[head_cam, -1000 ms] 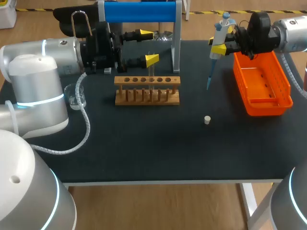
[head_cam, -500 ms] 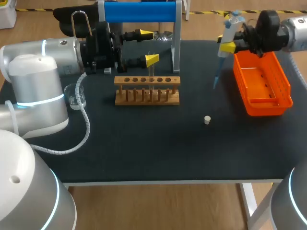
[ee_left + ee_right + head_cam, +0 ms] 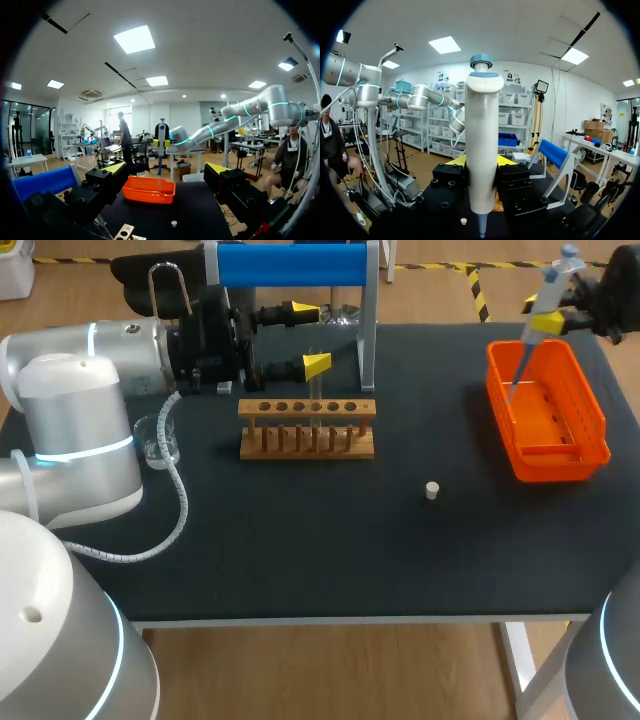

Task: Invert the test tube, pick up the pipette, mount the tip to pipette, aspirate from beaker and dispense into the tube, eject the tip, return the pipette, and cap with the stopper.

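Right gripper (image 3: 548, 321) clamping pipette (image 3: 556, 282), above orange bin (image 3: 560, 462)

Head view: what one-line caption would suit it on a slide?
Right gripper holds the pipette over the orange bin; left gripper hangs open by the tube rack.

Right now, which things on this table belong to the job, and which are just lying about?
Job: pipette, glass beaker, test tube, wooden rack, stopper, orange tray, blue-topped stand.
Lying about: nothing, as far as I can tell.
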Controlling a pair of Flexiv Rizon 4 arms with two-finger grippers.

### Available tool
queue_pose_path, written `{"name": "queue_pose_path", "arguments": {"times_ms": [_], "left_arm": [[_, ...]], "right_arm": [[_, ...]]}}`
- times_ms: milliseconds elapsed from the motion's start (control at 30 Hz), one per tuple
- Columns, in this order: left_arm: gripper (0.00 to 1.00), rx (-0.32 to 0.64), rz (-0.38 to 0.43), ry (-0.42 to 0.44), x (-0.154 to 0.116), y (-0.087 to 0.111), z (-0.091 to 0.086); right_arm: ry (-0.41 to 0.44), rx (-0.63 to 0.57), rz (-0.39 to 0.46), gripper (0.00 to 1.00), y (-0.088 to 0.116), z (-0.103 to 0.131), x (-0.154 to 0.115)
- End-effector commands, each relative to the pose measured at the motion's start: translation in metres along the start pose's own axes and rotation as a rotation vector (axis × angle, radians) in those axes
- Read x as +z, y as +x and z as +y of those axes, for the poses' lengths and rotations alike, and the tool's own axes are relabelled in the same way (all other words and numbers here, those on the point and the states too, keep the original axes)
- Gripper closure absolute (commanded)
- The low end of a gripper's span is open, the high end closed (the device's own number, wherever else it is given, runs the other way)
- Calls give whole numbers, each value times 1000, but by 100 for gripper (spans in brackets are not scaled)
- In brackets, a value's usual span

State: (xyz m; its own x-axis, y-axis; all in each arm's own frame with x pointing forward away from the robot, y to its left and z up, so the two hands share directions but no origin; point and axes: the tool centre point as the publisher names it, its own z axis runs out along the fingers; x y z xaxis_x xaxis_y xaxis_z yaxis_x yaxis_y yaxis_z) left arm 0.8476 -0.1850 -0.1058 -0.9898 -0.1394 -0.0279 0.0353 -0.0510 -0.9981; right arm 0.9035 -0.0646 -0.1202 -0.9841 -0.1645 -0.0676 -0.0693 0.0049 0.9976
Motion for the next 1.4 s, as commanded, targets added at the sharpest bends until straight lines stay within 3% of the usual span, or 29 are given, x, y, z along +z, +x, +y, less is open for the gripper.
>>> {"name": "queue_pose_path", "arguments": {"times_ms": [33, 700, 1400], "left_arm": [[0, 1, -1, 1, 0, 0, 0], [0, 1, -1, 1, 0, 0, 0], [0, 1, -1, 1, 0, 0, 0]], "right_arm": [[-2, 2, 3, 100, -3, 0, -29], [5, 11, -2, 100, -17, -12, -78], [-1, 25, -32, 100, -22, -23, -101]]}}
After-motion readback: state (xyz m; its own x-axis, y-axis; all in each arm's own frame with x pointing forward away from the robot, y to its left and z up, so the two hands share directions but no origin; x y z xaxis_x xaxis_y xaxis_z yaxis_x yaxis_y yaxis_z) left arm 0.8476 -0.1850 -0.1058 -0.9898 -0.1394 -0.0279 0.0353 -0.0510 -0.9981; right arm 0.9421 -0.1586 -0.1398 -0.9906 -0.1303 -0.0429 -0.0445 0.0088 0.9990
